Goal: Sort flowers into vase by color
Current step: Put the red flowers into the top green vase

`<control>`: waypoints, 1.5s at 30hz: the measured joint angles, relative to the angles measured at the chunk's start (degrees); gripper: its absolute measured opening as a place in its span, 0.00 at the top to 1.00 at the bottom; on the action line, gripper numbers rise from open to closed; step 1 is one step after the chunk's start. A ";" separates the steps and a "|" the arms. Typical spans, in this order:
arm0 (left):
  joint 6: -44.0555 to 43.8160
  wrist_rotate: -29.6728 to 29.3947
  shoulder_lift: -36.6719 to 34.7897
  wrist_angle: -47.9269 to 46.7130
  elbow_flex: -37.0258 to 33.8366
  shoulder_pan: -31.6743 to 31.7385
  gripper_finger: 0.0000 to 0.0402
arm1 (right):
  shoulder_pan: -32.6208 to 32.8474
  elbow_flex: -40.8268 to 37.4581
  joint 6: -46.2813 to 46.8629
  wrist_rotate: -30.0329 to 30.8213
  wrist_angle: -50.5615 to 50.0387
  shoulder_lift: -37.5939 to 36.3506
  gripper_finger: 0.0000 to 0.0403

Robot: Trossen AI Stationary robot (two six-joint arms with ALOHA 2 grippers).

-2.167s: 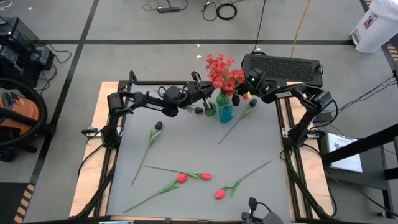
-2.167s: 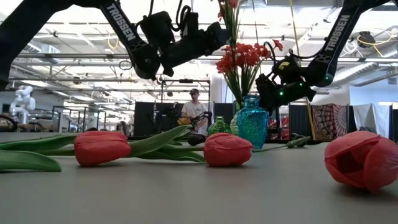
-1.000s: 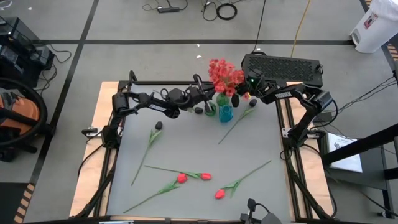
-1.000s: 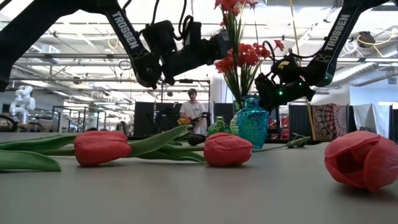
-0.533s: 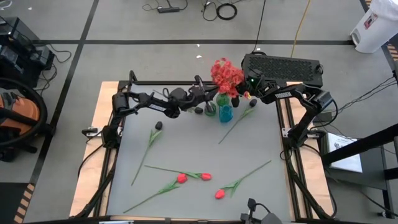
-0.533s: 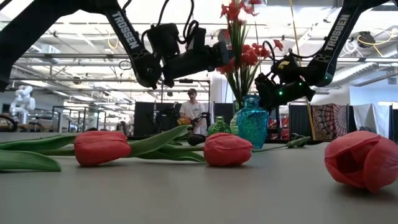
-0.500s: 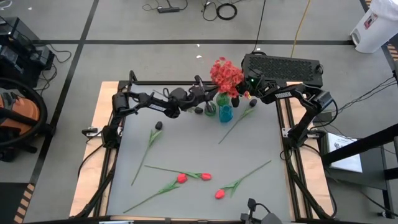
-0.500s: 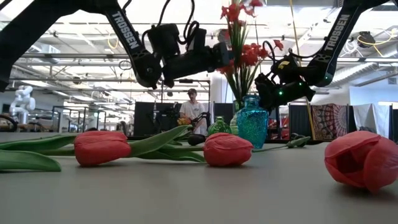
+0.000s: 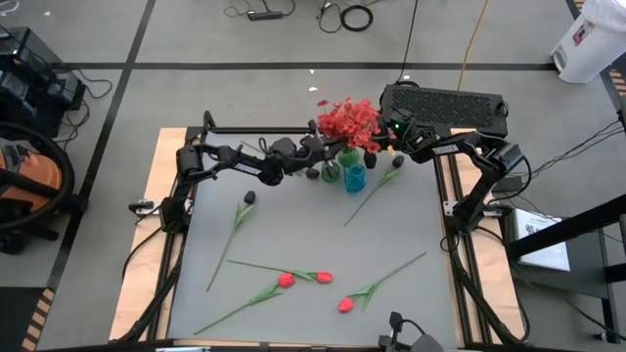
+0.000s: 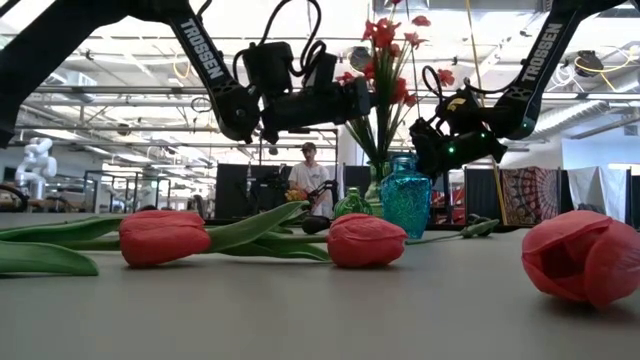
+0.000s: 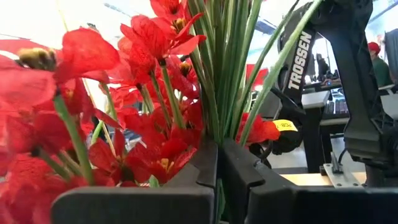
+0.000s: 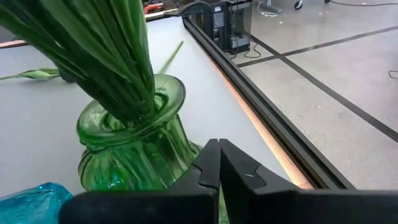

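So the left gripper (image 10: 372,100), pinched shut on the red flowers' (image 9: 346,119) stems, has swung the bunch over toward the green vase (image 12: 134,140) up top-center, so that bunch looks nearly sorted; right gripper (image 12: 217,163) closed, empty.

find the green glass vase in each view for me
High view: green glass vase at the table's far edge, left of the blue glass vase.
Low view: small, mid-picture, left of the blue vase.
Left wrist view: not in it.
Right wrist view: large, left of centre.
Shared landmark: the blue vase beside it.
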 joint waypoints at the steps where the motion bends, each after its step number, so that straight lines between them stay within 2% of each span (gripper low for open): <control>1: 0.01 -0.08 0.00 0.04 0.01 0.00 0.97 | 0.00 0.00 0.00 0.00 -0.02 0.00 1.00; 28: 0.03 -0.44 -0.02 -2.10 0.04 0.37 0.95 | 0.00 0.00 -0.20 0.00 -0.44 0.00 1.00; 38: 0.03 -1.11 -0.02 -2.08 0.04 0.35 0.76 | -0.04 0.00 -0.20 0.07 -0.44 0.00 1.00; 45: 0.03 -1.22 -0.02 -2.03 0.04 0.35 0.74 | -0.02 -0.02 -0.20 0.07 -0.46 0.00 1.00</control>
